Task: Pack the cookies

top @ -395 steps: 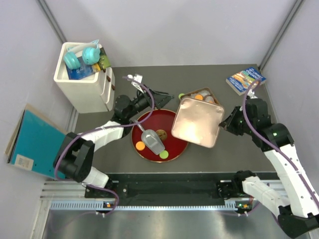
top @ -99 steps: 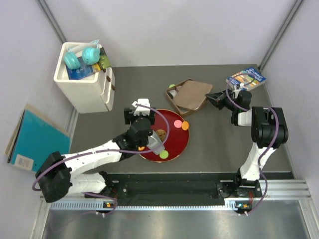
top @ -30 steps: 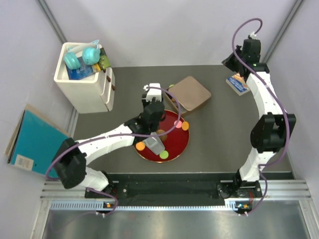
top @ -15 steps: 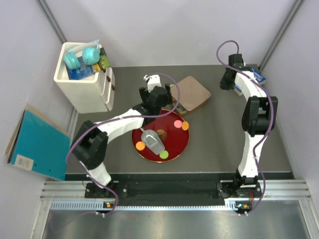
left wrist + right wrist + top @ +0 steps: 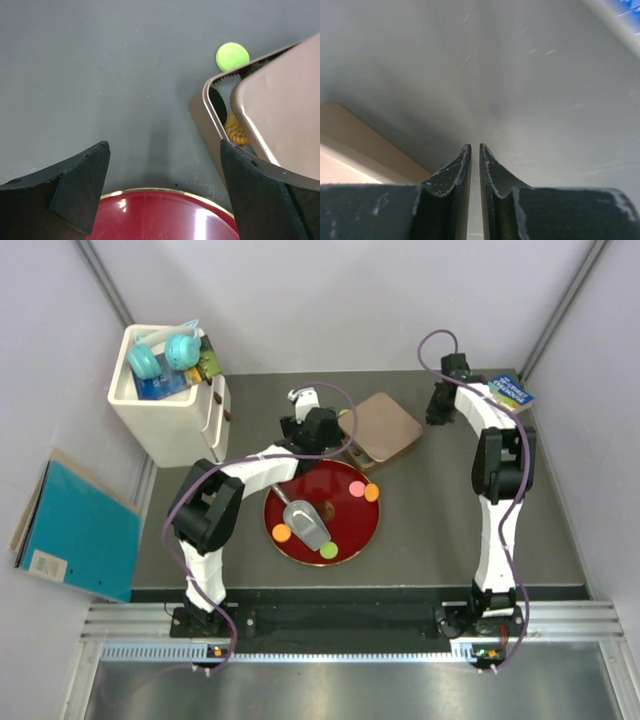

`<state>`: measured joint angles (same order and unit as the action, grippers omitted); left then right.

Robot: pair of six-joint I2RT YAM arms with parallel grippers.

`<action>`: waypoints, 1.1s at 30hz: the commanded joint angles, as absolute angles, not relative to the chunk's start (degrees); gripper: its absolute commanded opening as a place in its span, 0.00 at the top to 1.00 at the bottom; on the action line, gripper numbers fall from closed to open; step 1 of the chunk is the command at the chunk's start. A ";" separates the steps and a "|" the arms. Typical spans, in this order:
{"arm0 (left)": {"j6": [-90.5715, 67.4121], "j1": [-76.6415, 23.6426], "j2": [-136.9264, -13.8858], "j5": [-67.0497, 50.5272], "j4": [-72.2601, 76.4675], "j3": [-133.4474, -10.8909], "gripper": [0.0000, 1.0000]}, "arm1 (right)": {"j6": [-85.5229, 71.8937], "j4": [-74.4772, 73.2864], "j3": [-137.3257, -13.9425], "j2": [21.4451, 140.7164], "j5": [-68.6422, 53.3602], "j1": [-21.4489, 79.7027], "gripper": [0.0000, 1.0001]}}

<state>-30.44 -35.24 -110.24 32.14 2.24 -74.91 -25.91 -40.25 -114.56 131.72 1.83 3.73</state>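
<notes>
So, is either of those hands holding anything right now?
No, nothing. The left hand stands wide open beside the tin; the right hand is almost closed on nothing.

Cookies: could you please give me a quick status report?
Left tool open, empty, by the tin. Right tool nearly shut, empty. Five cookies on red plate, one green cookie on table. Lid askew over tin.
</notes>
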 commanded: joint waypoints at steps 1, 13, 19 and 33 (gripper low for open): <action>-31.64 -34.28 -109.25 31.47 3.87 -76.21 0.05 | -25.22 -40.96 -117.07 133.15 0.61 6.59 0.88; -32.43 -34.19 -110.21 29.44 4.04 -75.76 0.12 | -25.84 -39.11 -113.29 131.22 -2.02 7.73 0.88; -32.52 -34.19 -110.92 28.65 3.87 -76.02 0.13 | -26.81 -38.32 -112.33 130.43 -3.34 7.91 0.88; -32.70 -33.31 -110.22 29.44 2.64 -76.55 0.14 | -27.25 -38.93 -113.20 129.20 -1.76 8.70 0.88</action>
<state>-32.27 -34.13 -112.03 28.34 1.76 -74.94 -26.79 -38.94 -112.46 133.69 -2.66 8.14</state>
